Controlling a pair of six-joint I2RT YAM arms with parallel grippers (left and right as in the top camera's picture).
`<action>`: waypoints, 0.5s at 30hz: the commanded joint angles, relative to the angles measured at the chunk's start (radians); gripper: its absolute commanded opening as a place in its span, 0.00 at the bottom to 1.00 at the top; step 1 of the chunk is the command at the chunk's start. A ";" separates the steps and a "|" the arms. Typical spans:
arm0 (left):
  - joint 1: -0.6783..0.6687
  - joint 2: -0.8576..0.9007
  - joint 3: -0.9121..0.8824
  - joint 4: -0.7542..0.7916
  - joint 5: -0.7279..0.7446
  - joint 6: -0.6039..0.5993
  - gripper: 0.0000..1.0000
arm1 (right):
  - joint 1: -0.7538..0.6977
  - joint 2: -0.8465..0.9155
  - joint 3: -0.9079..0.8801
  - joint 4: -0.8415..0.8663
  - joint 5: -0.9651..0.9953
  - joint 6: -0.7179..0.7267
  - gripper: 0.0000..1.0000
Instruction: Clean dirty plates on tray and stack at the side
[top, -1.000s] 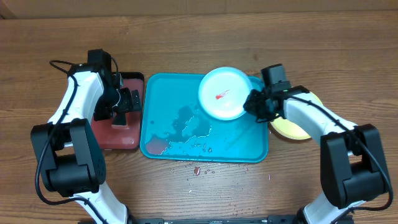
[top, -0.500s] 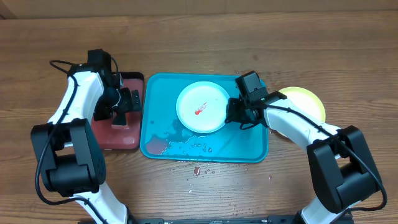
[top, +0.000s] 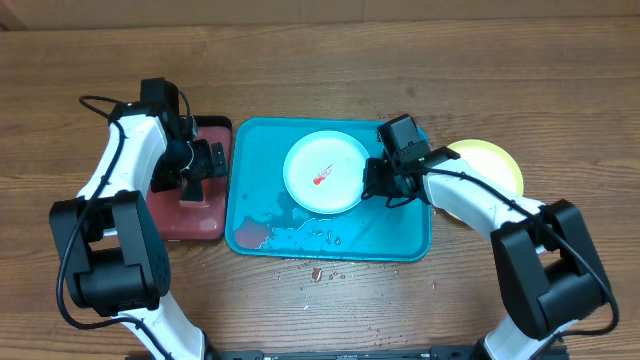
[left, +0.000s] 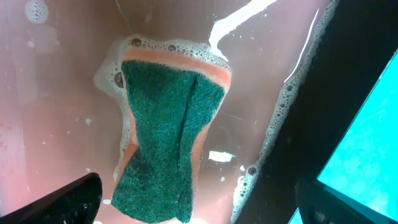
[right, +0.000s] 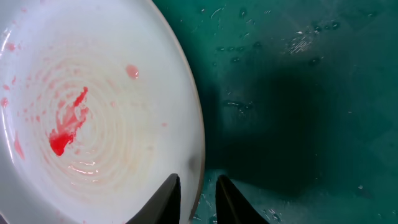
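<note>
The white plate (top: 322, 172) with a red sauce smear lies in the upper middle of the turquoise tray (top: 262, 200). My right gripper (top: 372, 180) is slightly open around the plate's right rim. The right wrist view shows one finger on each side of that rim (right: 198, 193), with the white plate (right: 93, 112) to the left and wet tray floor (right: 298, 93) to the right. The lime-green plate (top: 492, 160) lies on the table right of the tray, partly under my right arm. The cyan plate is not in view. My left gripper (top: 200, 165) is open above a green sponge (left: 168, 137).
The sponge lies in soapy water in a smaller reddish, black-rimmed tray (top: 185, 220) left of the turquoise tray. Water and red smears cover the turquoise tray's lower left part. Small red spots (top: 316, 272) mark the table in front of it.
My right gripper carried the white plate left from the tray's upper right corner to its upper middle. In the last half second it barely moved. My left arm stayed still.
</note>
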 joint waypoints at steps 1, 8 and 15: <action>0.000 -0.022 0.014 0.004 0.011 -0.006 1.00 | 0.006 0.026 0.000 0.020 -0.026 -0.008 0.21; 0.000 -0.022 0.014 0.006 0.011 -0.006 1.00 | 0.006 0.026 0.000 0.047 -0.023 -0.008 0.06; 0.000 -0.022 0.014 0.038 0.012 -0.007 0.99 | 0.006 0.026 0.000 0.047 -0.019 -0.008 0.04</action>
